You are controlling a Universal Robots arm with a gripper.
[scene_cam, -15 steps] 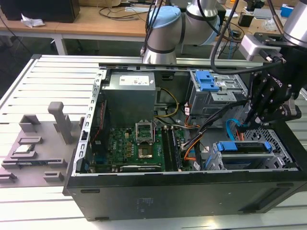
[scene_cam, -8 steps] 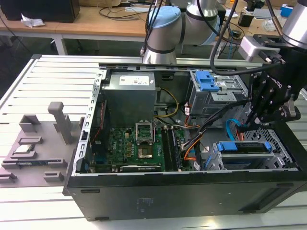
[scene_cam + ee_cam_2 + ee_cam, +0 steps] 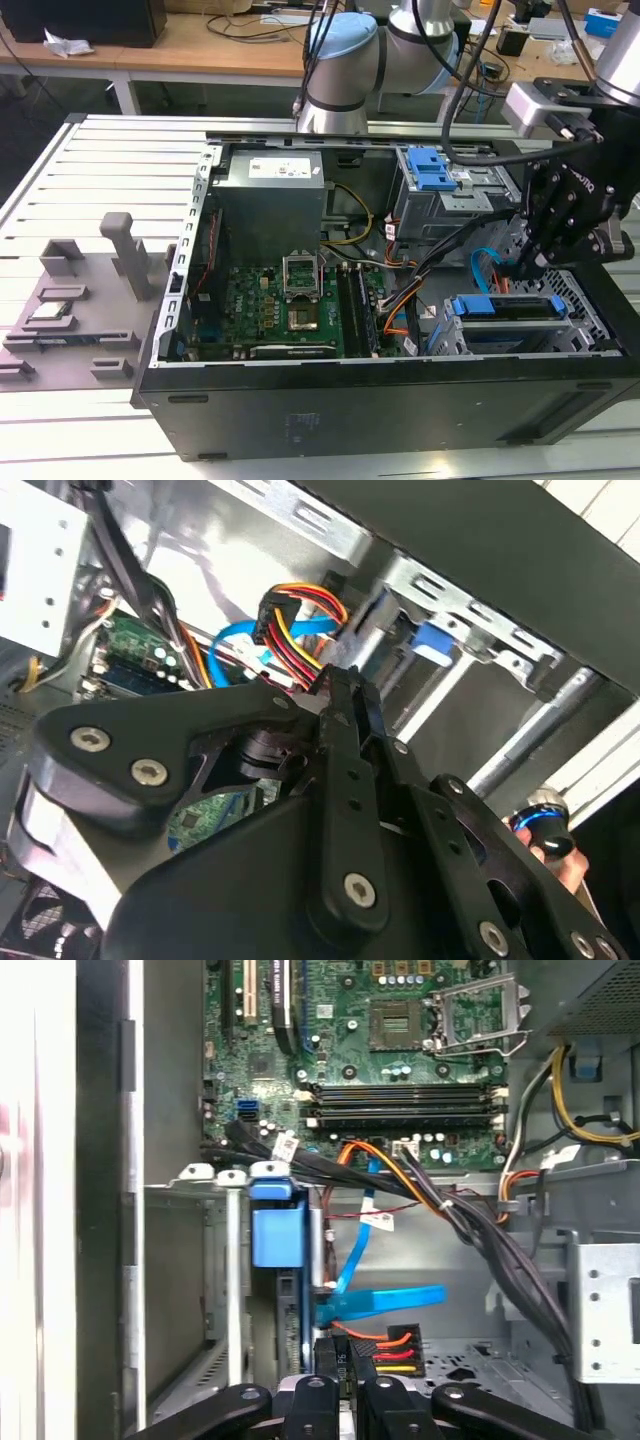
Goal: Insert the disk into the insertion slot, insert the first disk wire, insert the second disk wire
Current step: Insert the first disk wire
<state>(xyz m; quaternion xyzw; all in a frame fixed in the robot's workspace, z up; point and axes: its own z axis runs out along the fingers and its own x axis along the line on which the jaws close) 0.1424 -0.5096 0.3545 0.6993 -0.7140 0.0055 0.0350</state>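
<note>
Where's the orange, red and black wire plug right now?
The second disk wire is pinched in the gripper, right beside the blue-framed disk at the exterior view's right.

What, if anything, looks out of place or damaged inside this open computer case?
Nothing looks damaged or spilled. The first disk wire is plugged into the disk, and the gripper holds the plug of the second disk wire.
</note>
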